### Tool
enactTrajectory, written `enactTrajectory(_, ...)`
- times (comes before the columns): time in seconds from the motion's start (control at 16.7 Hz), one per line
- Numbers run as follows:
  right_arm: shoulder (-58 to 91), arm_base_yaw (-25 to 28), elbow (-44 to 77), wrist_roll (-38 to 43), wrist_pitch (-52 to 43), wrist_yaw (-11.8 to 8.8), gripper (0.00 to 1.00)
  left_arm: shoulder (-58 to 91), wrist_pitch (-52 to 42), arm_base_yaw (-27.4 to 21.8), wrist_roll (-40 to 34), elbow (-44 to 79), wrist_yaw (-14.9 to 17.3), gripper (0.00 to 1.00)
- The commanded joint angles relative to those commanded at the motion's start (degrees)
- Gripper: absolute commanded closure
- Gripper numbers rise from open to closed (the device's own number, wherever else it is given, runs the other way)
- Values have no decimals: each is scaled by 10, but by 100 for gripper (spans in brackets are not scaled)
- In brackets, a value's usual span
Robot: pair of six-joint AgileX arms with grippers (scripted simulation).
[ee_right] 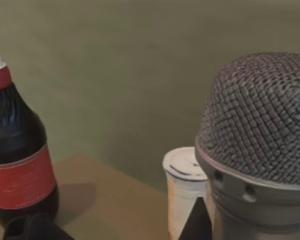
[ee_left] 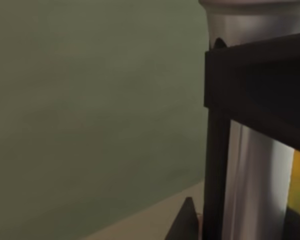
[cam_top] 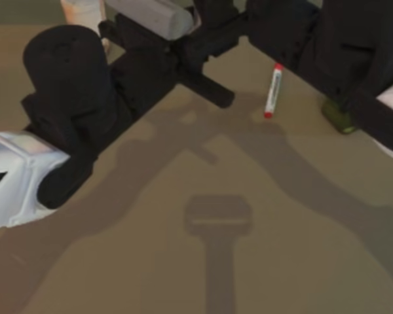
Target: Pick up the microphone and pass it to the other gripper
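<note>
The microphone is held up in the air at the far middle of the table, where both arms meet. Its silver-grey mesh head (ee_right: 257,115) fills the right wrist view, close beside one black fingertip (ee_right: 196,220). In the top view its silver-grey body shows at the top edge between the grippers. My right gripper (cam_top: 203,40) reaches in from the right close beside the microphone's head; in the left wrist view a black finger (ee_left: 255,95) crosses the silver body (ee_left: 250,185). My left gripper (cam_top: 180,59) comes in from the left, and looks shut on the microphone.
A white marker with red ends (cam_top: 273,91) lies on the table right of centre. A green object (cam_top: 339,116) sits half under the right arm. A cola bottle (ee_right: 20,165) and a white cup (ee_right: 185,185) stand at the far left. Arm shadows cross the table (cam_top: 281,229).
</note>
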Motion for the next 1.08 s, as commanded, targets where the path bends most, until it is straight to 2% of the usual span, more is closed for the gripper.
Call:
enactTrajectory(0.48, 0, 0, 0, 0, 0, 0, 98, 0, 0, 0, 0, 0, 0, 100)
enactTrajectory(1.02, 0, 0, 0, 0, 0, 0, 100, 0, 0, 0, 0, 0, 0, 100)
enactTrajectory(1.08, 0, 0, 0, 0, 0, 0, 100, 0, 0, 0, 0, 0, 0, 92)
